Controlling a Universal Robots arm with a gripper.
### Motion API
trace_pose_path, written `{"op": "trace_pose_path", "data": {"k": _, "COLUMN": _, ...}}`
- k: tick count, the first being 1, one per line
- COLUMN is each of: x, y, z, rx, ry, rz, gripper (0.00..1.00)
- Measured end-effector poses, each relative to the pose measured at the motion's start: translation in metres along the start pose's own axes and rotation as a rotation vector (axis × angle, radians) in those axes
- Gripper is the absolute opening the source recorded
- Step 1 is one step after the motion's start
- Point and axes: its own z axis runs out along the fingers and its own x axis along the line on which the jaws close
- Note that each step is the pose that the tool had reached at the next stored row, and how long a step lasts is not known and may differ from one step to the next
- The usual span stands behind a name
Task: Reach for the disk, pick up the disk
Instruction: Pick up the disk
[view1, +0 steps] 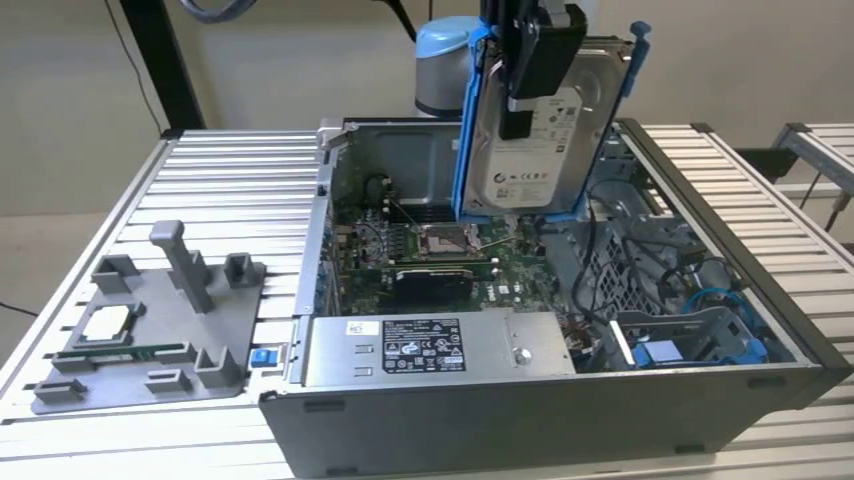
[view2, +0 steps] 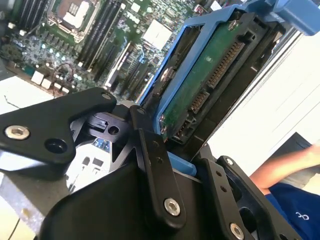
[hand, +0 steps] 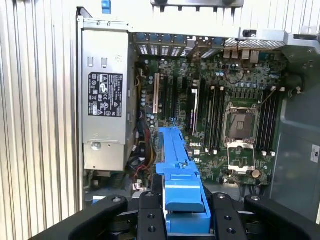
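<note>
The disk, a silver-grey drive with a white label in a bright blue frame, hangs upright above the open computer case. My gripper comes down from above and is shut on the disk. In the second wrist view the disk's green circuit side and blue frame sit between my black fingers. In the first wrist view the blue frame edge runs out from between the fingers, over the motherboard.
Below lie the motherboard and the power supply. A blue bracket sits in the case at the exterior view's right. A grey fixture stands on the slatted table. A person's arm is nearby.
</note>
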Motion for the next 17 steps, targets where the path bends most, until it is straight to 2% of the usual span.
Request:
{"op": "trace_pose_path", "data": {"k": 4, "x": 0.0048, "y": 0.0002, "z": -0.0001, "rx": 0.0000, "ry": 0.0001, "rz": 0.000, "gripper": 0.00}}
{"op": "trace_pose_path", "data": {"k": 14, "x": 0.0056, "y": 0.0001, "z": -0.0001, "rx": -0.0001, "ry": 0.0001, "rz": 0.000, "gripper": 0.00}}
{"op": "trace_pose_path", "data": {"k": 17, "x": 0.0079, "y": 0.0001, "z": 0.0000, "rx": 0.0000, "ry": 0.0000, "rz": 0.000, "gripper": 0.00}}
